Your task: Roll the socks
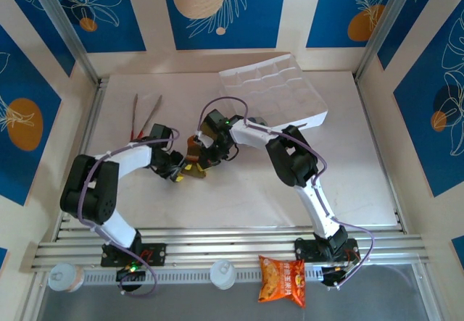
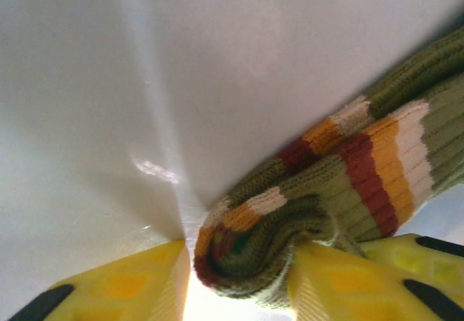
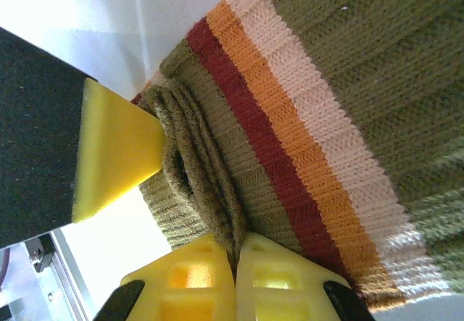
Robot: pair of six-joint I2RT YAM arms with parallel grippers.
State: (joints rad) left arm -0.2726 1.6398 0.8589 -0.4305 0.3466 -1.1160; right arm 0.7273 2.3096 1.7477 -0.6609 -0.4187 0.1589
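An olive-green sock (image 1: 193, 147) with red, orange and cream stripes lies mid-table, partly rolled. In the left wrist view its rolled end (image 2: 250, 245) sits between my left gripper's (image 2: 239, 267) yellow fingers. The roll leans on the right finger (image 2: 362, 277), and a bright gap separates it from the left finger (image 2: 123, 285). My right gripper (image 3: 235, 248) is shut on a fold of the sock (image 3: 290, 118), pinching the bunched layers. The left gripper's yellow pad (image 3: 112, 154) touches the roll from the other side. From above, the left gripper (image 1: 179, 174) and right gripper (image 1: 203, 158) meet at the sock.
A white compartment tray (image 1: 272, 93) stands at the back right. A pair of tongs (image 1: 145, 116) lies at the back left. An orange snack packet (image 1: 283, 279) rests on the near rail, beside two white round knobs (image 1: 222, 274) (image 1: 64, 277).
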